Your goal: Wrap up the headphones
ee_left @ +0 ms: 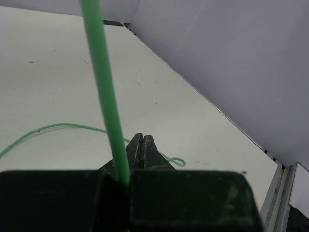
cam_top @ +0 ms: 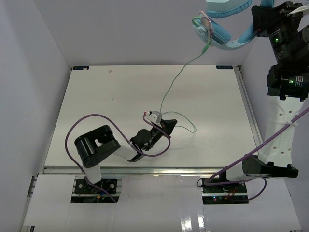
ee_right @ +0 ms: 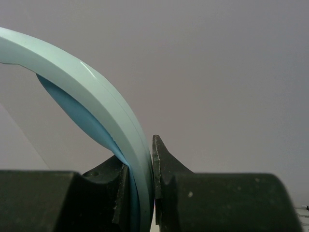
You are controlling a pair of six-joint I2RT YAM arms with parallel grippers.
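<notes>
- White surface, with the lower end of the pale-green cable lying looped on it
- Light blue headphones held high above the far right corner, clear of the surface
- Right hand clenched on the headband
- Left hand low over the surface, fingers pressed together; the cable runs up beside them, and I cannot tell whether it is pinched

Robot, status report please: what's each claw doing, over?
Right gripper shut on headphones by the band, held high. Left gripper shut low, cable runs up past its fingers; pinch unclear. Nothing blocking seen.
</notes>
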